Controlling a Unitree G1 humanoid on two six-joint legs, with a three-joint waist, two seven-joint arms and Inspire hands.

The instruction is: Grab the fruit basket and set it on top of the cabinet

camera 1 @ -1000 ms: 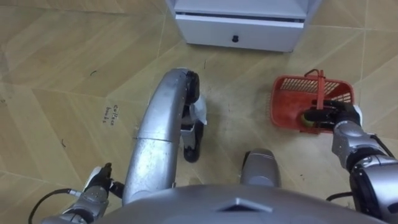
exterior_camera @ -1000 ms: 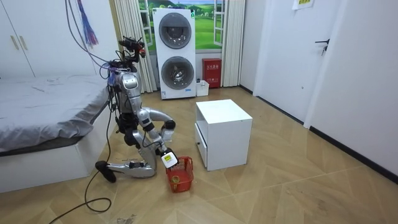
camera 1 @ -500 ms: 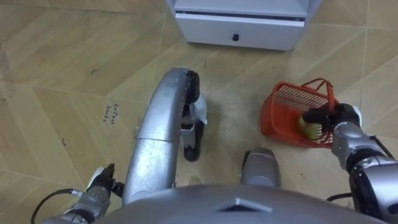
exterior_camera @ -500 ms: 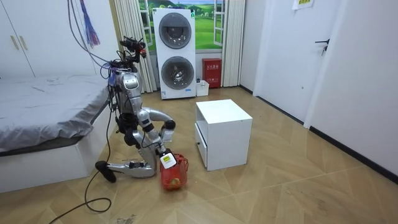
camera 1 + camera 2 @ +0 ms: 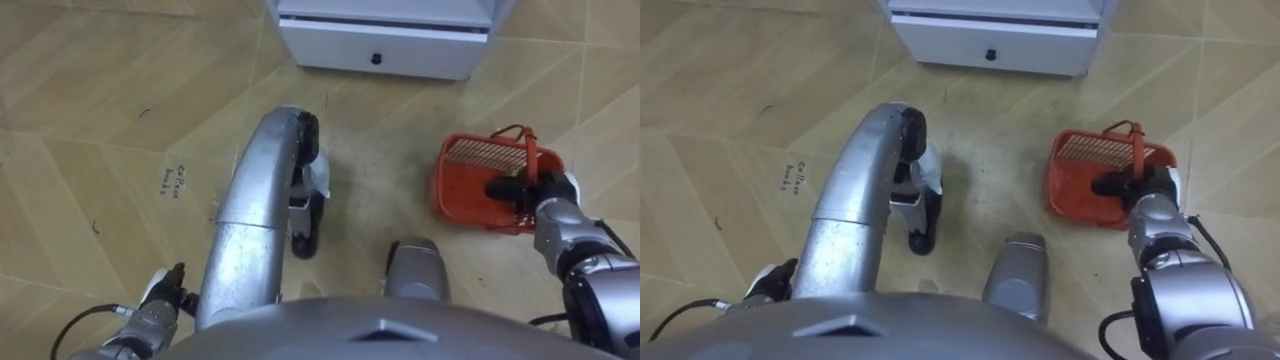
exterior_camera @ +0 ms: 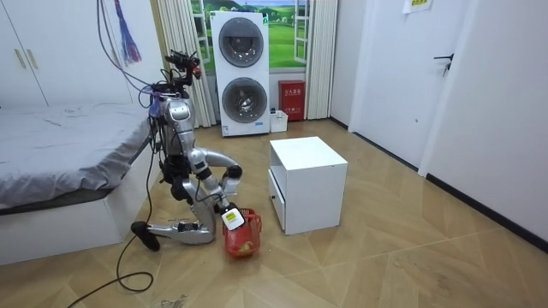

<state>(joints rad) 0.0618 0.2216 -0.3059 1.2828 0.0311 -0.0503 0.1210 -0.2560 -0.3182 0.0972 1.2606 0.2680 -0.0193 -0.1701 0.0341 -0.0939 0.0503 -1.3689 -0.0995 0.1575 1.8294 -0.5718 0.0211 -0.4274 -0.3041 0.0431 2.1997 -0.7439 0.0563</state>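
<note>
The red plastic fruit basket (image 5: 470, 190) hangs tilted at my right, just over the wooden floor, with one mesh wall turned up. My right hand (image 5: 548, 190) is shut on its thin red handle (image 5: 531, 152). In the right eye view the same basket (image 5: 1085, 185) sits left of that hand (image 5: 1148, 192). From the room view the basket (image 6: 243, 239) hangs below my right hand (image 6: 230, 218), with something yellowish inside. My left hand (image 5: 158, 300) stays idle at the lower left, near the floor. I kneel on the floor between the bed and the white cabinet.
A white cabinet (image 5: 385, 45) with a drawer stands just ahead, also seen as the white cabinet (image 6: 308, 175) on the room view's right. The bed (image 6: 60, 158) is behind me. Stacked washing machines (image 6: 242, 73) stand at the back wall. Black handwriting (image 5: 172, 178) marks the floor.
The basket stood upright on the floor a second ago. My right hand pulled its handle, the basket tipped over toward me, and it now hangs tilted from the hand.
</note>
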